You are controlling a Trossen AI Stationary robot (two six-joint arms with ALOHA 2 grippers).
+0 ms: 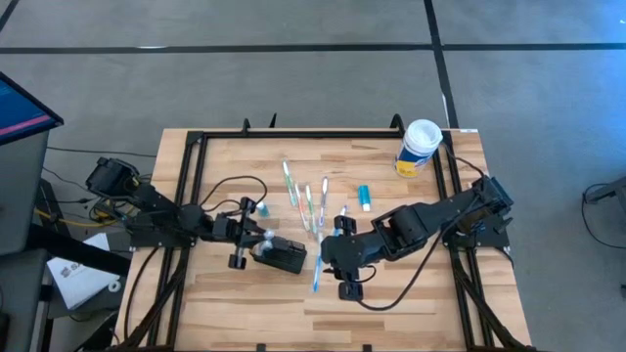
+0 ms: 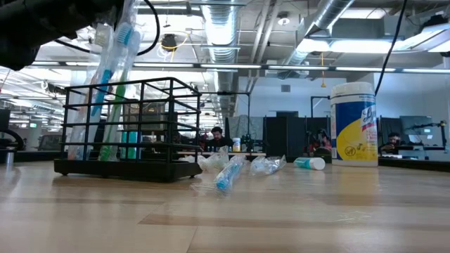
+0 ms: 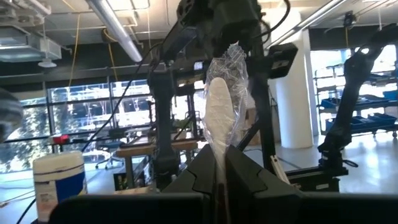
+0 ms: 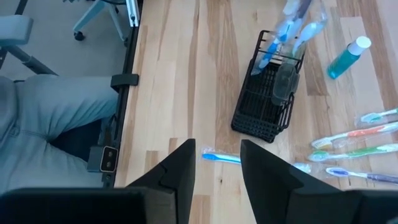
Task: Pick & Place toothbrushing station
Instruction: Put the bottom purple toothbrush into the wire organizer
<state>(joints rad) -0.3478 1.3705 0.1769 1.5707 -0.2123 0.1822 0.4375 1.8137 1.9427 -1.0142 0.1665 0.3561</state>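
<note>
The toothbrushing station (image 1: 286, 257) is a black wire-frame holder standing on the table left of centre; it also shows in the low view (image 2: 130, 130) and the right wrist view (image 4: 266, 99). Wrapped toothbrushes (image 2: 112, 77) lean in it. My left gripper (image 1: 256, 241) is above its left end, shut on a wrapped toothbrush (image 3: 219, 106). My right gripper (image 1: 331, 262) is open just right of the holder, over a blue toothbrush (image 4: 221, 157) that lies on the table. Its fingers are well above the brush, without touching it. My left gripper pinches the plastic-wrapped toothbrush between its two fingers; the wrapped white end (image 3: 219, 124) stands out past the fingertips. The brush is tilted above the holder (image 2: 116, 49). I cannot tell whether its lower end rests in the holder.
Several wrapped toothbrushes (image 1: 308, 200) lie at the table's middle, with a small teal bottle (image 1: 364, 198) to their right. A yellow-and-white canister (image 1: 419, 147) stands at the far right corner. A person's grey trouser legs (image 4: 43, 106) show at the table's near edge.
</note>
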